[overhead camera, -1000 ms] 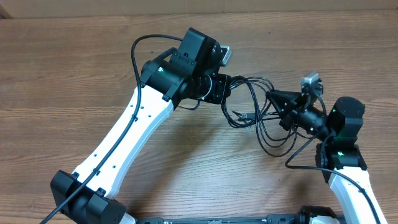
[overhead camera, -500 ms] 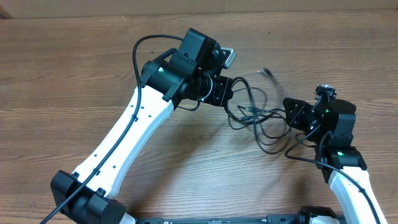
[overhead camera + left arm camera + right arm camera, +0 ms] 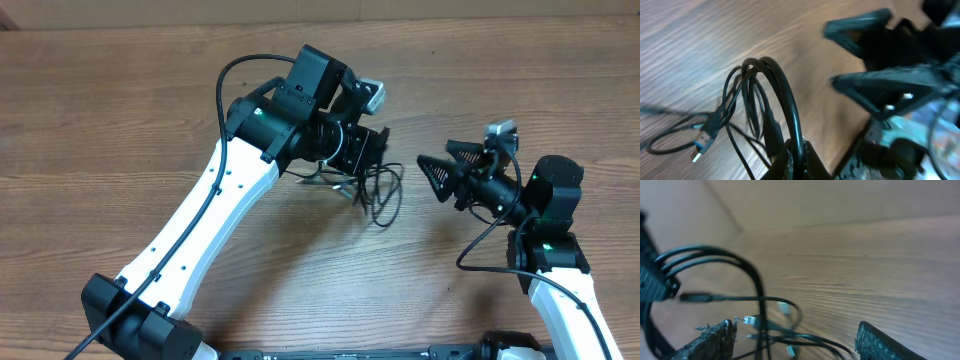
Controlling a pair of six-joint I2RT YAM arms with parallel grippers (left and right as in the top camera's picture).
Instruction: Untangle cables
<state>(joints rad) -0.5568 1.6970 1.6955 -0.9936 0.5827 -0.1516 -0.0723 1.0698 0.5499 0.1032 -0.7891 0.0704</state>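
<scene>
Pinching several strands where they arch together, the left gripper [image 3: 796, 160] is clenched on the thin black flexible cables [image 3: 383, 195]. The right gripper [image 3: 434, 153] stands apart to the right, jaws spread and empty. A moment ago the cords were stretched across between both arms; now they have sprung back into one bunch under the left gripper. I judge that pull freed nothing, and a fresh grasp is needed. The bunch droops from the grasp in the air above the brown wooden table [image 3: 120, 110], its long axis running toward the near edge, a small pale-tipped plug [image 3: 698, 151] dangling in the air.
</scene>
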